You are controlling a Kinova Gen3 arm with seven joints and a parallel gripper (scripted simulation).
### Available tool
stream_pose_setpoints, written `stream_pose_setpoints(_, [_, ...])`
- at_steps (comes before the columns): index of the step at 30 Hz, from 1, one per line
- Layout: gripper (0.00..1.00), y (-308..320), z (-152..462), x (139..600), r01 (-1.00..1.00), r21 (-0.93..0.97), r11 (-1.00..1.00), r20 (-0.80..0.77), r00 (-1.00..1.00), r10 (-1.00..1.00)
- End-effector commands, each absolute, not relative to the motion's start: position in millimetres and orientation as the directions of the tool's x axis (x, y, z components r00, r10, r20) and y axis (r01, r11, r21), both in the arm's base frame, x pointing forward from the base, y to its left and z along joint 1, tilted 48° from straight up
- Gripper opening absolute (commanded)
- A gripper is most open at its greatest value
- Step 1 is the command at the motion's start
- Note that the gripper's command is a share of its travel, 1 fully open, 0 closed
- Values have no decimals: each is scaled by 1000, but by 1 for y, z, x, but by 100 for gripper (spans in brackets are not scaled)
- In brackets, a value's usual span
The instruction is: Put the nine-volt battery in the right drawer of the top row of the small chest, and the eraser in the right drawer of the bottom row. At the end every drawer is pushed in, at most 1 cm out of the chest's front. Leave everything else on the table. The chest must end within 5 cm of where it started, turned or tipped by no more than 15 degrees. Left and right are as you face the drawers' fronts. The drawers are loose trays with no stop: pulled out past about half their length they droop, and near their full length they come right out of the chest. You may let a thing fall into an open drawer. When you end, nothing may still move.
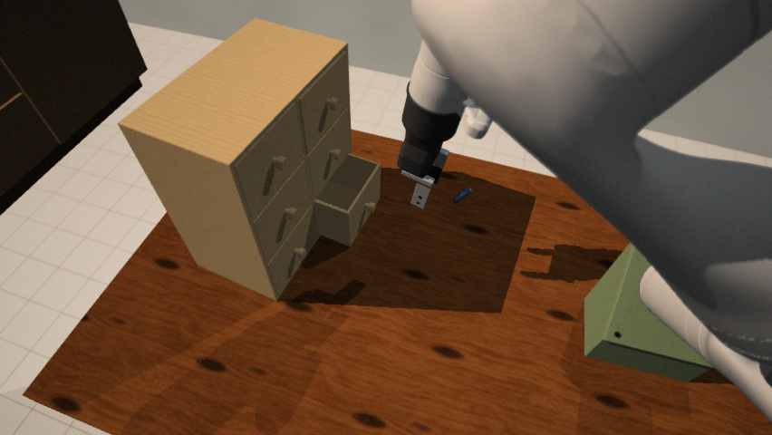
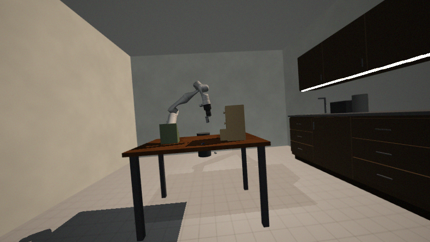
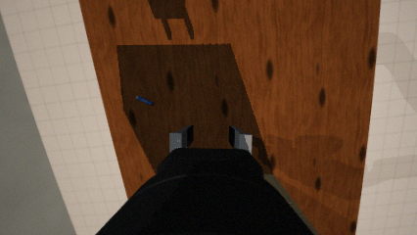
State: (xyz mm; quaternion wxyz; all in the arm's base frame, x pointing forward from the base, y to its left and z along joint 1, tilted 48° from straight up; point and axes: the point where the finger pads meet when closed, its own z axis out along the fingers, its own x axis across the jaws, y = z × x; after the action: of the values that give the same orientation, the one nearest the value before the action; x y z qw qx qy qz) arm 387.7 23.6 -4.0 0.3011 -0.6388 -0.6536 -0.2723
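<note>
Spread wide with nothing between them, the fingers of the black-and-silver gripper (image 1: 429,188) (image 2: 207,120) (image 3: 210,134) hang above the brown wooden table (image 1: 323,367) (image 2: 216,147) (image 3: 318,122), with open air between them and the tabletop. Near them, beyond a gap, is the front edge of the open pale drawer (image 1: 334,221) (image 2: 223,134), bottom right in the small light-wood chest (image 1: 172,178) (image 2: 235,123); its upper right drawer (image 1: 326,97) sits closed. The nine-volt battery and eraser cannot be made out, nor their long axes. A slim blue cylinder (image 1: 462,195) (image 2: 202,143) (image 3: 145,100) lies on the table to the upper left of the fingers, aslant to the line between them in the wrist view. The top view shows the drawer's interior; the exterior, the fingers' height above the table.
</note>
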Motion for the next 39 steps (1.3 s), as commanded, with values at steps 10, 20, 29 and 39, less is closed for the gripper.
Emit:
stream_pose_setpoints(10, [100,23,-4,390,995,-61,81,740,-9,672])
stream_pose_setpoints(20, [100,22,-3,391,990,-89,111,740,-9,672])
stream_pose_setpoints(29, [100,21,-3,391,987,-101,124,740,-9,672])
stream_pose_setpoints(39, [100,21,-3,391,985,-108,132,740,-9,672])
